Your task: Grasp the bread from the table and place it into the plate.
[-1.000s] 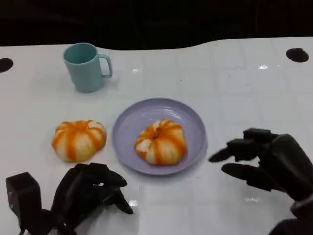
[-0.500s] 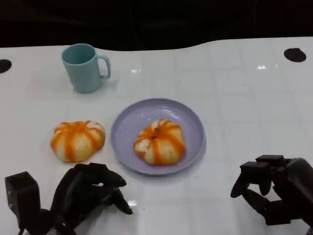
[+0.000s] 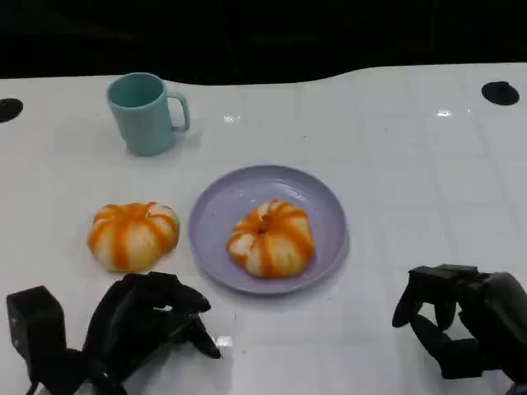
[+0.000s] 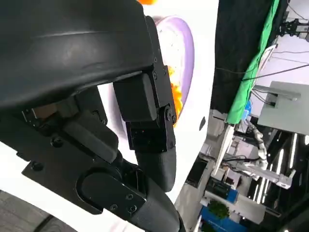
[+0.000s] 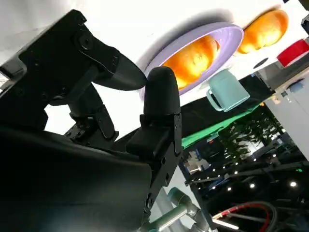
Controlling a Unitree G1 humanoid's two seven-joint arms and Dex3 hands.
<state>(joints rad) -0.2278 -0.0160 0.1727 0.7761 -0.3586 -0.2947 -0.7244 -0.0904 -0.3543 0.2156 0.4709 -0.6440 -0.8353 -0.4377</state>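
Note:
One orange-striped bread (image 3: 270,238) lies in the purple plate (image 3: 328,204) at the table's middle. A second striped bread (image 3: 132,234) sits on the table just left of the plate. My left hand (image 3: 148,322) hovers near the front edge, below that second bread, with its fingers curled in and nothing in them. At the lower right, apart from the plate, my right hand (image 3: 461,325) has its fingers curled in on nothing. In the right wrist view, the plate (image 5: 232,33), its bread (image 5: 193,58) and the other bread (image 5: 263,30) lie beyond the fingers (image 5: 161,96).
A teal mug (image 3: 146,111) stands at the back left, handle to the right. Dark round holes mark the table's far left (image 3: 6,108) and far right (image 3: 501,92). The table's far edge meets a dark background.
My right hand has drawn back from beside the plate toward the near edge and curled its spread fingers in. The left hand and both breads have stayed put.

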